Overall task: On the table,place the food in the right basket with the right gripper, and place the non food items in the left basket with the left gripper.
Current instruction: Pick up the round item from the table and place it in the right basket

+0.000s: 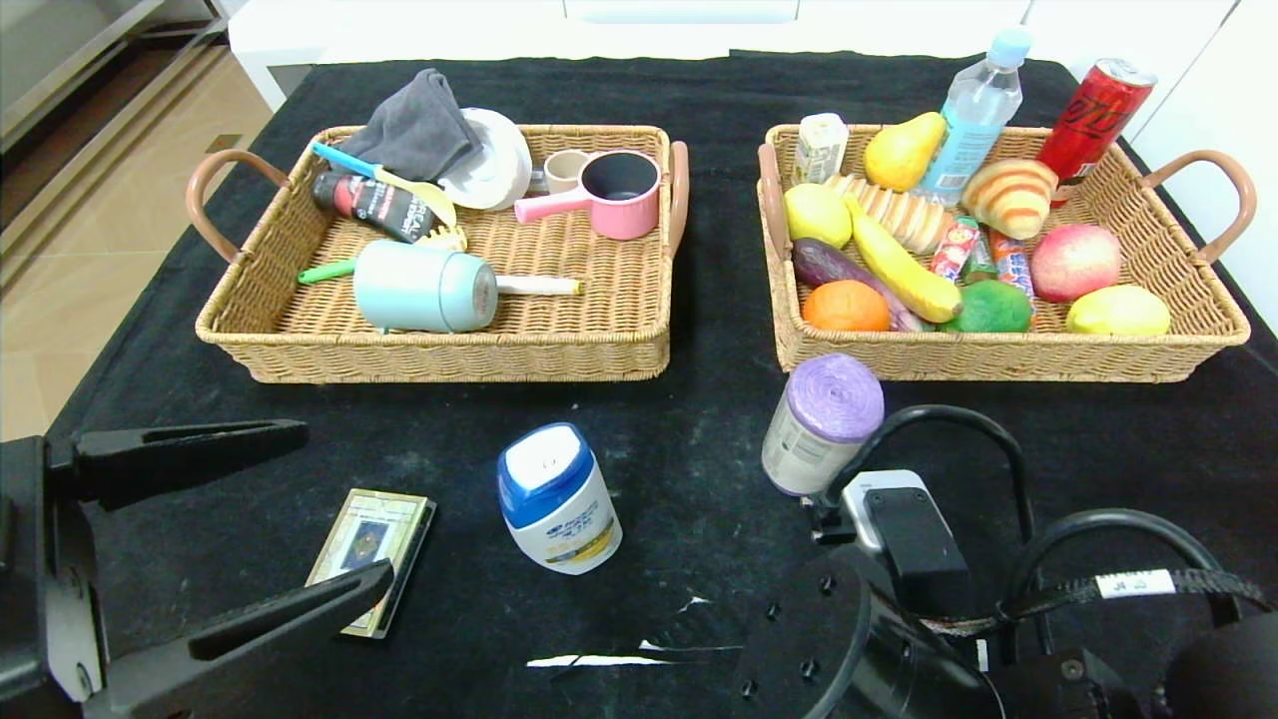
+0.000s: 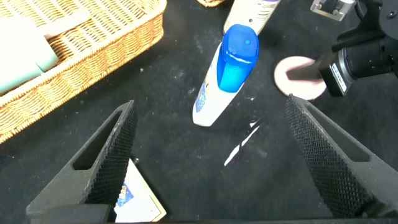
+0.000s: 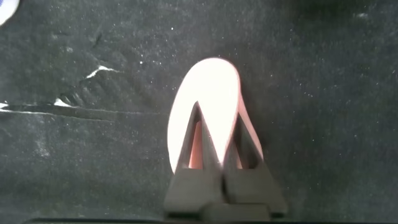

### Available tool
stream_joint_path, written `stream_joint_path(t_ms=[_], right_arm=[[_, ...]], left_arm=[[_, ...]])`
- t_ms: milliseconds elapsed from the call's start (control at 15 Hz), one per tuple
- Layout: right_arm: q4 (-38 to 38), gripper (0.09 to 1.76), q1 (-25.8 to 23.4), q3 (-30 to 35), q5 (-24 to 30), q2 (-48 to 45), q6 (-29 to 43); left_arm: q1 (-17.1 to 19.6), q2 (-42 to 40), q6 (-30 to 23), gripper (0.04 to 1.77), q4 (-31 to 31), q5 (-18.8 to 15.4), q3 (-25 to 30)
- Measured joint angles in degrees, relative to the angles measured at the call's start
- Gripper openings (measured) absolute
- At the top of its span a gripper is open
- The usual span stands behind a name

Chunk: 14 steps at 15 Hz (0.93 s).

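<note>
The pink thing (image 3: 208,99) lies on the black worktop (image 1: 699,399) at the near right, right under the right hand (image 3: 214,158), whose fingers have closed together over it. It is pale, rounded and oval, and its long axis runs the same way as the fingers; what food it is I cannot tell (perhaps a slice of ham or a sweet). In the head view the arm hides it, but the left wrist view shows it (image 2: 300,76) just beside that arm's camera housing. From here the right basket (image 1: 1213,335) lies straight ahead on the far side, already full of fruit, bread and drinks, so the coming move is a lift and a carry forward.

The left hand (image 1: 300,519) is parked at the near left with its jaws wide apart and nothing between them. Near it lie a small card box (image 1: 371,559) and a blue-capped bottle (image 1: 556,499) with a blue and yellow label, too small to read. A purple-topped canister (image 1: 824,424) stands just before the right basket. The red can (image 1: 1093,115) at the far right carries black lettering I cannot make out. The left basket (image 1: 429,355) holds cups and a cloth.
</note>
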Motion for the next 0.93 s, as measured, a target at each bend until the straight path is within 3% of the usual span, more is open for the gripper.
stream_joint_path(t_ms=[933], right_arm=[[0.72,0.16,0.01,-0.11,0.05,-0.27,-0.24]], left_arm=[[-0.02,-0.05,0.01,1.72,0.04,0.02,0.04]])
